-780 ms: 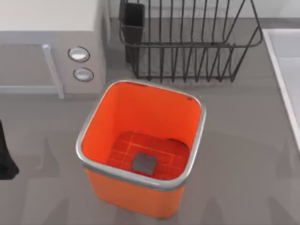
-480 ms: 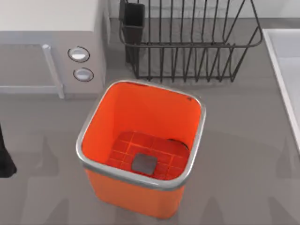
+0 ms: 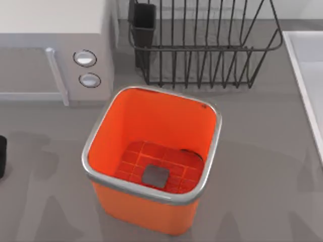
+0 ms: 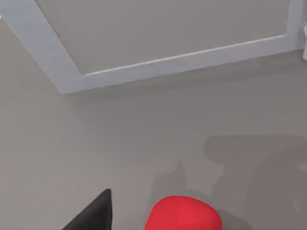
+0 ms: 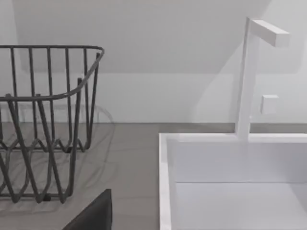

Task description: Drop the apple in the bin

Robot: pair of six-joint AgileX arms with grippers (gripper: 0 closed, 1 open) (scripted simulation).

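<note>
Here, up close, a small round apple [image 4: 183, 213], bright red, smooth and plain. Sits just beside a dark slanted bit of the left gripper [image 4: 96, 216], over the flat grey table [image 3: 262, 151], with soft shadows under it. Cannot tell if that gripper is pinching the apple or only near it. Out at the table's left edge, a black lump of the left arm [image 3: 1, 156].

Next, in the middle of the table, the bin [image 3: 88, 151]. Tall, orange, plastic-looking, square with round corners. Has a shiny silver-grey ring on top and a floor made of little squares, with a flat grey patch [image 3: 155, 175] lying on it.

Behind the bin on the left, a pale boxy thing [image 3: 50, 50] with a long bar handle and two round knobs [image 3: 85, 58]. Behind the bin on the right, a black wire rack [image 3: 202, 48], thin bent rods, with a dark cup [image 3: 144, 22] in its left corner.

Over by the rack, a dark bit of the right gripper [image 5: 93, 214]; cannot tell its state either. Farther off, a white square sink [image 5: 230, 163] with a straight white tap [image 5: 247, 76] and a pale wall behind.
</note>
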